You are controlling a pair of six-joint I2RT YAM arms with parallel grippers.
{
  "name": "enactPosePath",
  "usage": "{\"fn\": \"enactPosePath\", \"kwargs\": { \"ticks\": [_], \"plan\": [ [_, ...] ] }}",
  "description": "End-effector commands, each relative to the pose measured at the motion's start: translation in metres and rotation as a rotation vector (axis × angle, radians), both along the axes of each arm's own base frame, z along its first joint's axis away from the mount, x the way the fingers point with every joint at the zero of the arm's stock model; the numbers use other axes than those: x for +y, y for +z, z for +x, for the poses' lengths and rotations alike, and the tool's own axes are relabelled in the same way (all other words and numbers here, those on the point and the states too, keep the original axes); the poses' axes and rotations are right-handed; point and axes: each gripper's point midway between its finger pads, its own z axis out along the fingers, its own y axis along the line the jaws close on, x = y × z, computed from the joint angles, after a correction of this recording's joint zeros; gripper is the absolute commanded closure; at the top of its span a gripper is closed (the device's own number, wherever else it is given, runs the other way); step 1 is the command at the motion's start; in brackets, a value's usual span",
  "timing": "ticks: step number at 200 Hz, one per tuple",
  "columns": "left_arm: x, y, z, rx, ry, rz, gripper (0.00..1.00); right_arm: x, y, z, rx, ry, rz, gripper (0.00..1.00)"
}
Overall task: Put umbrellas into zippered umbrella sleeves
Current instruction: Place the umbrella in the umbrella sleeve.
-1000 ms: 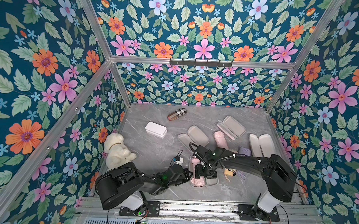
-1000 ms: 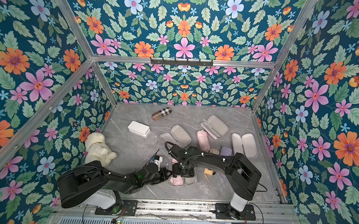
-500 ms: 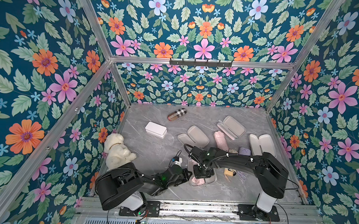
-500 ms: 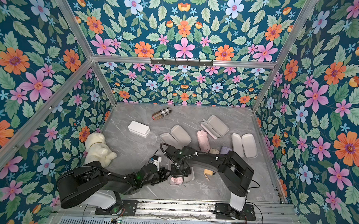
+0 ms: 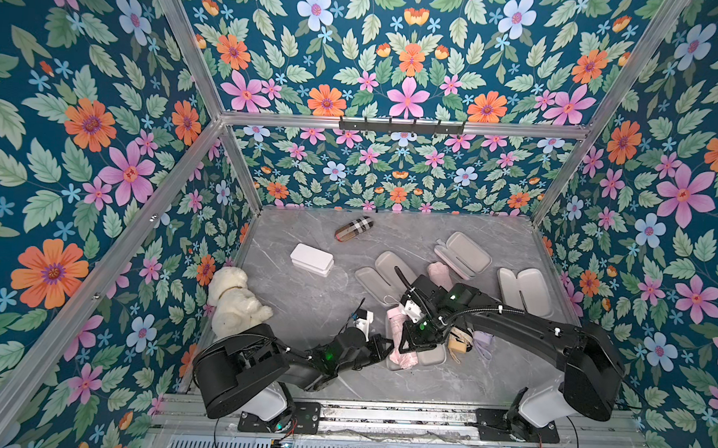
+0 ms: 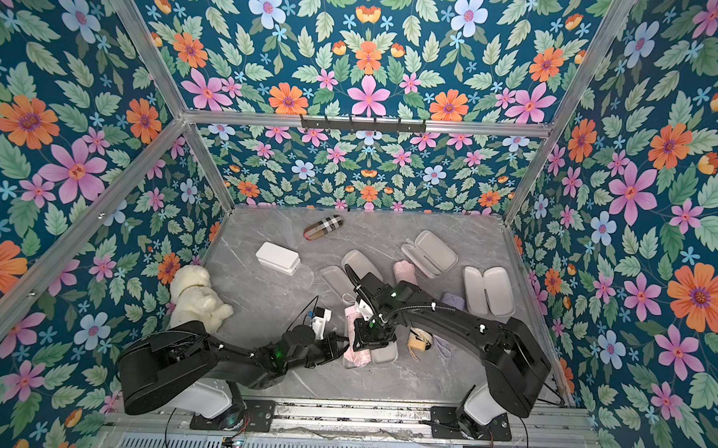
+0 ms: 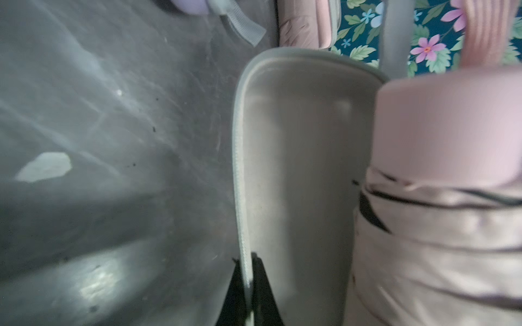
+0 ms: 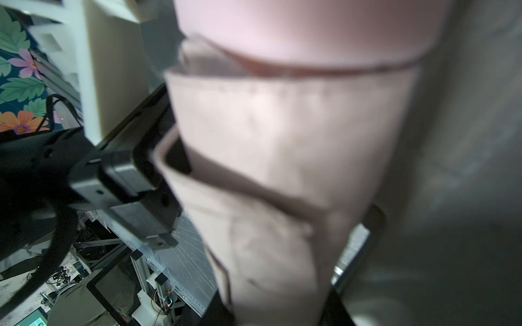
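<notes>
Four umbrellas [image 5: 438, 274] and four open sleeves [image 5: 466, 254] sit on the table [image 5: 304, 306]; one pink umbrella [image 5: 404, 358] lies in the nearest sleeve [image 5: 435, 355], right fingers [image 8: 337, 309] clamped on it, left fingers [image 7: 262, 296] pinching that sleeve's rim.

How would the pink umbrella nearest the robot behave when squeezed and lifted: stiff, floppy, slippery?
The pink umbrella has creased, loosely wrapped cloth that probably gives under a squeeze. It keeps a straight shape, so it is likely stiff inside. Its smooth end cap looks slippery.

right pincer [image 5: 414, 339]: on pink umbrella [image 5: 403, 357] | left pincer [image 5: 384, 345]: at open sleeve [image 5: 435, 355]
</notes>
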Motion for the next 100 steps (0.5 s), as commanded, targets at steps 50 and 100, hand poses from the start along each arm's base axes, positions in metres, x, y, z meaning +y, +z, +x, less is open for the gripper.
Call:
{"fn": "enactPosePath", "kwargs": {
  "ticks": [50, 100],
  "plan": [
    [0.028, -0.032, 0.011, 0.010, 0.098, 0.190, 1.00, -0.013, -0.011, -0.041, 0.262, 0.015, -0.009, 0.64],
    [0.026, -0.033, 0.010, 0.022, 0.094, 0.181, 1.00, -0.032, -0.044, 0.003, 0.066, -0.081, -0.276, 0.36]
  ]
}}
